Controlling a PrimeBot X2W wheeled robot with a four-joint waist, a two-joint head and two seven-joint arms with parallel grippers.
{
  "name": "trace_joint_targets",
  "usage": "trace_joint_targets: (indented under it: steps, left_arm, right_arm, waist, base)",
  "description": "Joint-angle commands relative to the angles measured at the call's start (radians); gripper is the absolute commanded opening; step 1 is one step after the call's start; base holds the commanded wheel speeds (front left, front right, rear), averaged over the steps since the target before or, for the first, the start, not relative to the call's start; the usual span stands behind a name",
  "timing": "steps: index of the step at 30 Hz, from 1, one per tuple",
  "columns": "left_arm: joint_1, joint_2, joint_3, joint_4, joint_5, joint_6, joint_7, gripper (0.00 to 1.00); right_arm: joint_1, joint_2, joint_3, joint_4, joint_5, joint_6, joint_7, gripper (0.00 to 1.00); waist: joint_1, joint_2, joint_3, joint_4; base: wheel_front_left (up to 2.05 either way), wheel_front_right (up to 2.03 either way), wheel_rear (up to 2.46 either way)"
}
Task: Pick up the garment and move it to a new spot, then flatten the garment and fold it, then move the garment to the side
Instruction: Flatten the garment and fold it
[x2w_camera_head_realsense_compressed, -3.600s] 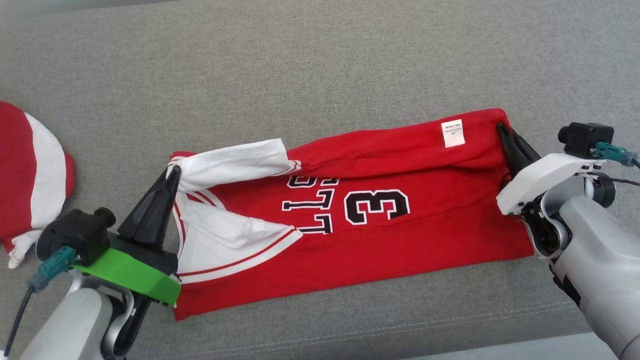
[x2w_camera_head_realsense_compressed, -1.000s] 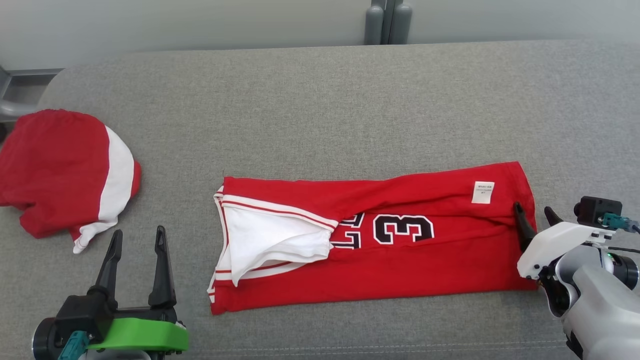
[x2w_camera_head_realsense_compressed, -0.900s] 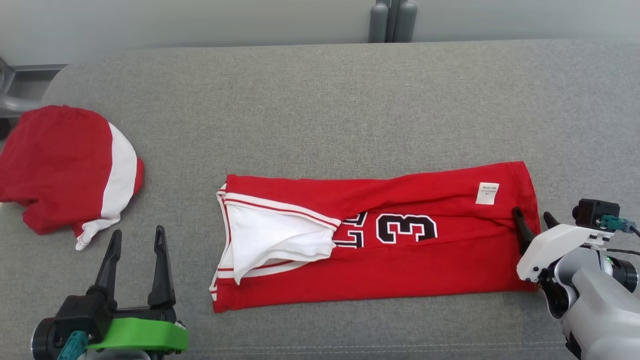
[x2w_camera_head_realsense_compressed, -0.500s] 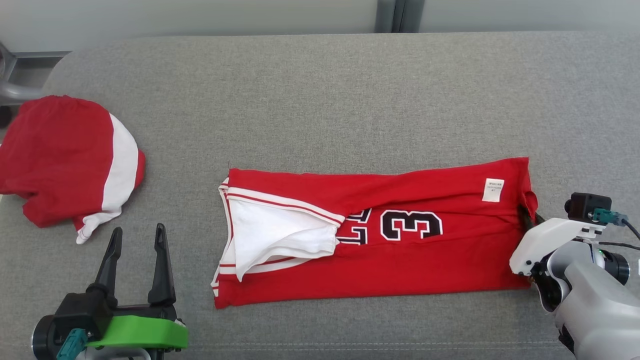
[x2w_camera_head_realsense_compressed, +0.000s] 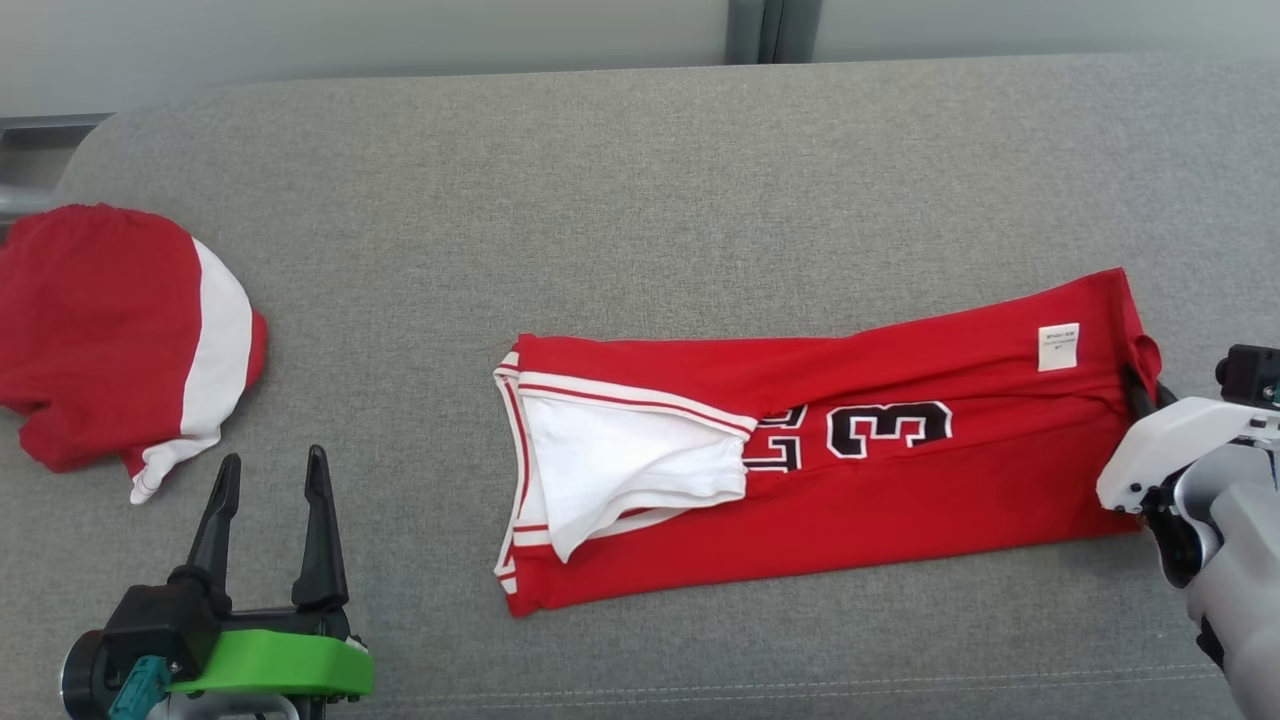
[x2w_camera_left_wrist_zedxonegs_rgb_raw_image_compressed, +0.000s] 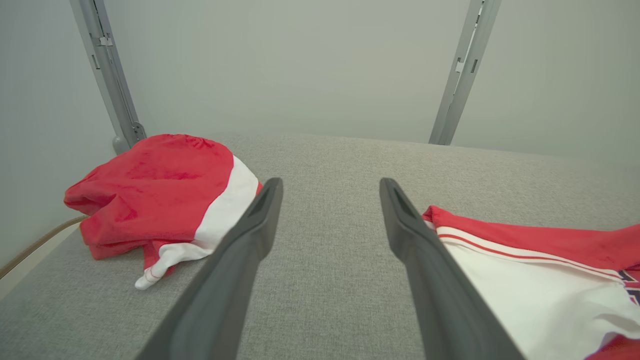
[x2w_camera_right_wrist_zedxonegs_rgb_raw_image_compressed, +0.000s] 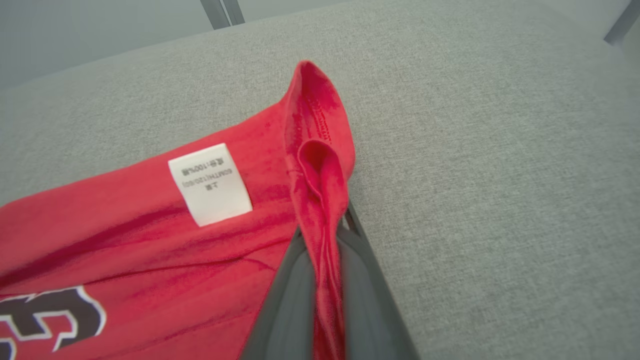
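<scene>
Right claw, head view: pinched shut on right edge of jersey, mid-height, cloth puckered at the grip. Left claw: spread wide, empty, low left, well apart from jersey. Jersey: long strip across middle of couch, folded lengthwise, white sleeve on top at left end. Red-and-white heap far left, apart.

Left wrist view: left claw wide, nothing between fingers; white-trimmed end of jersey just to its right, heap to its left.

Right wrist view: right claw closed on bunched hem; label just beside grip.

Judged step: crosswise fold, right end over to left. For a clean fold: lift only enough to clear, carry straight along strip, lay hem level with white-trimmed end. Risk: single-point grip, corners likely to droop and skew; worth pinning far end with left claw, or smoothing afterwards.
</scene>
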Motion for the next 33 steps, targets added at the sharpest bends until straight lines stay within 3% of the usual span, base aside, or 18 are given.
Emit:
trace_joint_targets:
  steps: [1, 6, 10, 22, 33]
  left_arm:
    - [-0.010, 0.000, 0.003, 0.002, -0.002, -0.003, 0.000, 1.00]
    - [-0.009, 0.000, 0.006, 0.003, -0.003, -0.003, 0.000, 1.00]
    - [0.006, 0.000, 0.012, -0.001, -0.002, 0.001, 0.000, 1.00]
    - [0.028, 0.001, 0.042, 0.016, 0.023, 0.017, 0.000, 1.00]
    - [0.015, 0.001, 0.040, 0.053, 0.036, 0.018, 0.000, 1.00]
  right_arm:
    - [-0.012, -0.027, -0.004, 0.006, -0.012, -0.002, -0.009, 0.00]
    - [-0.019, -0.067, -0.009, 0.002, -0.019, -0.002, -0.011, 0.00]
    - [-0.005, -0.055, 0.003, -0.050, 0.005, -0.002, -0.008, 0.00]
    - [0.123, -0.049, 0.131, -0.472, 0.203, -0.001, 0.121, 0.00]
    - [0.202, -0.024, 0.208, -0.752, 0.299, -0.001, 0.197, 0.00]
  waist:
    - [0.0000, 0.0000, 0.000, -0.005]
    - [0.0000, 0.0000, -0.006, -0.016]
    - [0.0000, 0.0000, -0.016, -0.029]
    - [0.0000, 0.0000, -0.059, -0.043]
    - [0.0000, 0.0000, -0.075, -0.006]
  base:
    - [0.00, 0.00, 0.00]
    - [0.00, 0.00, 0.00]
    - [0.00, 0.00, 0.00]
    - [0.00, 0.00, 0.00]
    - [0.00, 0.00, 0.00]
